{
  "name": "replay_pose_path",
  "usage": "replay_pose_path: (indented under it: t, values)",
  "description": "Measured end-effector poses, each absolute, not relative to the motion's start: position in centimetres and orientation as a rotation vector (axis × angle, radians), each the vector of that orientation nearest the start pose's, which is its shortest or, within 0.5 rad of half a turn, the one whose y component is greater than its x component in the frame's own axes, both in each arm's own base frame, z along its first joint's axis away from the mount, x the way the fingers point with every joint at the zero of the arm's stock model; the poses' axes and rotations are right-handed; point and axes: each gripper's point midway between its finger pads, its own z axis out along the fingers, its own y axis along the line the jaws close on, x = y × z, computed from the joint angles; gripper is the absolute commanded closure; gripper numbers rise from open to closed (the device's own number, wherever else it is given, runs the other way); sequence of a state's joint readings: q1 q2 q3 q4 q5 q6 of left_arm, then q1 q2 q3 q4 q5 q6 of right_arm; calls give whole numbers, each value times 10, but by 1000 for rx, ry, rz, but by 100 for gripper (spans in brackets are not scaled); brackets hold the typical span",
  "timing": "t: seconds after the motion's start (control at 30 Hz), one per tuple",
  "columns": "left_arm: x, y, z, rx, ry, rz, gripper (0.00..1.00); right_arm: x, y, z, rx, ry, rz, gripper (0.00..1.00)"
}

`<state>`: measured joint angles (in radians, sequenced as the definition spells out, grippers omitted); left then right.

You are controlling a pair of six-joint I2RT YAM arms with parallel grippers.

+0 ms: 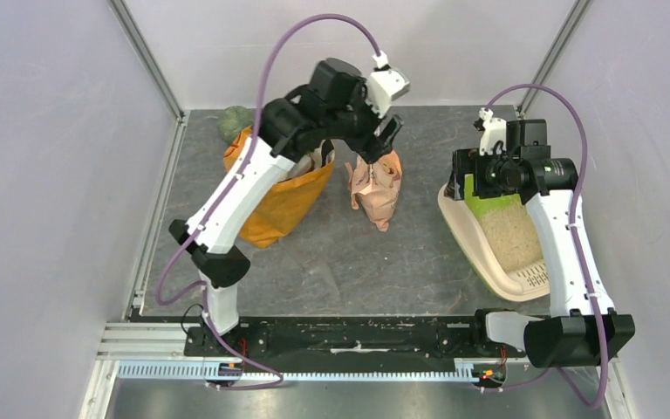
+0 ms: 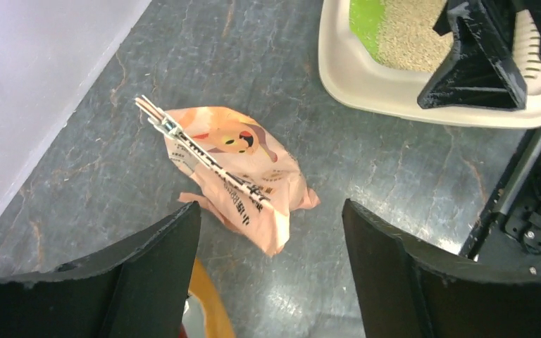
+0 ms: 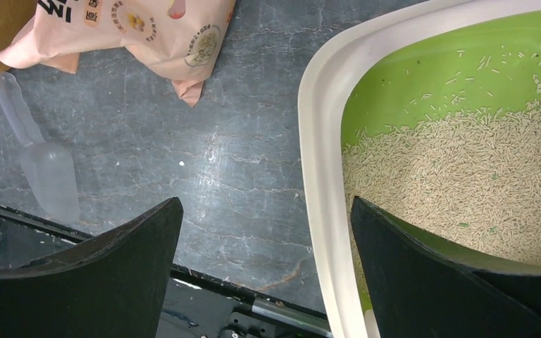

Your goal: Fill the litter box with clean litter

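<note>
The litter box (image 1: pixel 526 281) sits on the right side of the table, beside my right arm, with the clean litter (image 1: pixel 510 236) spread across its floor. From above, that arm covers the far end of the box, so I see only a strip of the green floor. In the right wrist view the box (image 3: pixel 317 176) runs off the frame, and one dark finger hides part of the litter (image 3: pixel 465 176).

The right gripper (image 3: pixel 264 211) hangs spread and empty above the rim on the side facing the pink bag (image 3: pixel 148 28), one finger over litter and the other over bare table. A clear scoop (image 3: pixel 42 162) lies near the table's front edge.

The left gripper (image 2: pixel 271 211), well apart from the box, is also spread wide, holding nothing, above the pink bag (image 2: pixel 236 169). The orange paper bag (image 1: pixel 283 205) stands beside it. Something green (image 1: pixel 235 122) behind that bag is hard to make out.
</note>
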<state>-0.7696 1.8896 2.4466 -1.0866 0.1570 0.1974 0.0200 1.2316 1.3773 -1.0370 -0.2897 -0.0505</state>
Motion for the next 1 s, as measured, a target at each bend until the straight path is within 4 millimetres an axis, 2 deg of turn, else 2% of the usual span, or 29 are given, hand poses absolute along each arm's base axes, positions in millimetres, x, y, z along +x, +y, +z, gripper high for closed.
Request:
replay_pose_path:
  t: [0.13, 0.37, 0.53, 0.73, 0.87, 1.0]
  values:
    - [335, -368, 358, 1026, 1897, -450, 25, 287, 51, 243, -185, 2429, 342, 3]
    - [361, -387, 282, 899, 2092, -323, 38, 288, 45, 243, -138, 2430, 341, 3]
    - [377, -385, 257, 780, 2158, -244, 41, 288, 41, 244, -117, 2430, 337, 3]
    - [396, -374, 229, 668, 2203, -107, 40, 287, 40, 246, -105, 2421, 348, 3]
    - [401, -367, 206, 645, 2250, -56, 41, 287, 41, 248, -108, 2414, 356, 3]
    - [400, -366, 185, 656, 2298, -53, 48, 286, 42, 249, -109, 2408, 358, 3]
